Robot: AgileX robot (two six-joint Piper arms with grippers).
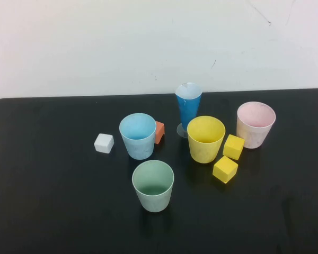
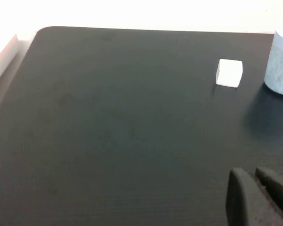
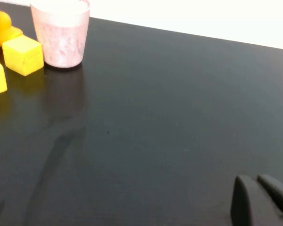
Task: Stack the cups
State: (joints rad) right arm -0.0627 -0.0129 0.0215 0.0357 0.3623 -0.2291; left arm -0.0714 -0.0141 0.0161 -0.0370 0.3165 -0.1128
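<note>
Starting out: left gripper (image 2: 260, 200) and right gripper (image 3: 262, 200) both parked high, fingers together — needing opening wide, descending squarely over the green cup (image 1: 153, 185), nearest.

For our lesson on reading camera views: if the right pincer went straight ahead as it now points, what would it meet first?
Probably nothing nearby: ahead of the right pincer lies bare black table. The pale pink plastic tumbler stands off to one side, though depth is uncertain.

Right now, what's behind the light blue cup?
An orange block, mostly hidden by the light blue cup. Left gripper and right gripper sit high over bare table.
</note>
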